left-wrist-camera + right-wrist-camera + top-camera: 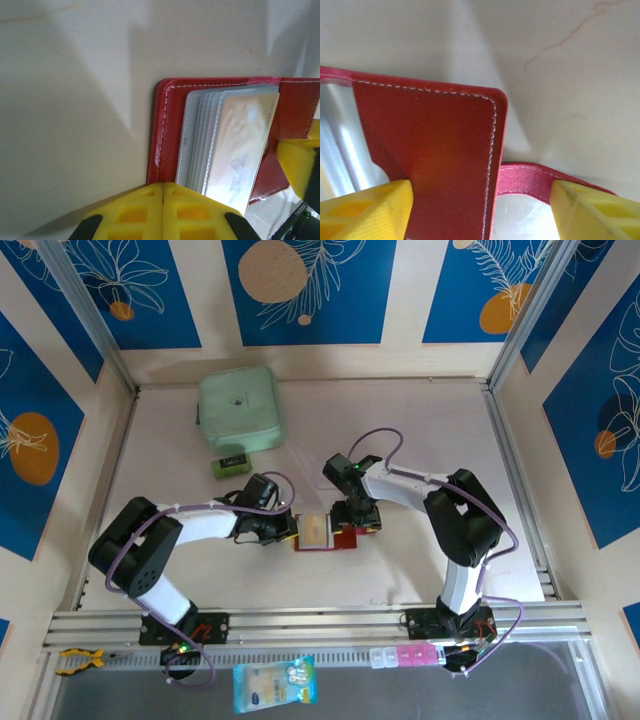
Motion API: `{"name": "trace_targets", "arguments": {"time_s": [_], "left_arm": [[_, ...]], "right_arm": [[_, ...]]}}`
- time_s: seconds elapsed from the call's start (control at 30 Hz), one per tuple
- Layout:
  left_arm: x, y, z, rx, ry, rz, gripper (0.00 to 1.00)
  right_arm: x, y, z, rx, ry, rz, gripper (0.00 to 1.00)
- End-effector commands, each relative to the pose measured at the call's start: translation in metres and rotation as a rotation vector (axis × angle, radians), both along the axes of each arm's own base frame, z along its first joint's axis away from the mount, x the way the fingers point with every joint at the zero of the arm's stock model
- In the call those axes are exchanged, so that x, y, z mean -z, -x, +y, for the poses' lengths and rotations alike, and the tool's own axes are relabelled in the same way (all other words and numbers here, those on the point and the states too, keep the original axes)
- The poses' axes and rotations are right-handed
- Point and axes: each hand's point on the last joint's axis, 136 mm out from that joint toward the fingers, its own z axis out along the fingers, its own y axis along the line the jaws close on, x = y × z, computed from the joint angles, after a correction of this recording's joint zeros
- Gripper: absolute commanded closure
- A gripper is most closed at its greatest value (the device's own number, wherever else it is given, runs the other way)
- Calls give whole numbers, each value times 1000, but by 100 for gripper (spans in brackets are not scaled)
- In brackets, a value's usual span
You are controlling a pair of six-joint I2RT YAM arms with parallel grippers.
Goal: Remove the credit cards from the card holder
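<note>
Left tool (163, 192) closed by card holder (165, 130), card (240, 145) sleeved; right tool (480, 210) spread astride flap (445, 150).

We see a robotics lab cell: two black-and-white robot arms (200, 523) bolted to aluminium rails (320, 618) at a pale table (420, 420), walled by blue leaf-printed panels (310, 290).

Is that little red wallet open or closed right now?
Open. The card holder lies spread, its clear sleeves exposed with a tan card inside.
</note>
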Motion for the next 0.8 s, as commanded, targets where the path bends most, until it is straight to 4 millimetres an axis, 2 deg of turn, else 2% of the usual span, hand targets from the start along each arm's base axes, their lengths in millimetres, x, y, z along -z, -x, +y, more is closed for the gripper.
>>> {"name": "trace_targets", "arguments": {"time_s": [0.0, 0.27, 0.43, 0.77], "left_arm": [[14, 18, 10, -3, -52, 60, 94], [13, 17, 10, -6, -51, 61, 94], [9, 17, 10, -7, -47, 57, 94], [-23, 4, 3, -12, -14, -26, 94]], "right_arm": [[11, 3, -9, -18, 39, 16, 23], [28, 7, -13, -19, 17, 46, 22], [30, 5, -14, -39, 23, 43, 19], [17, -2, -10, -96, 16, 16, 19]]}}
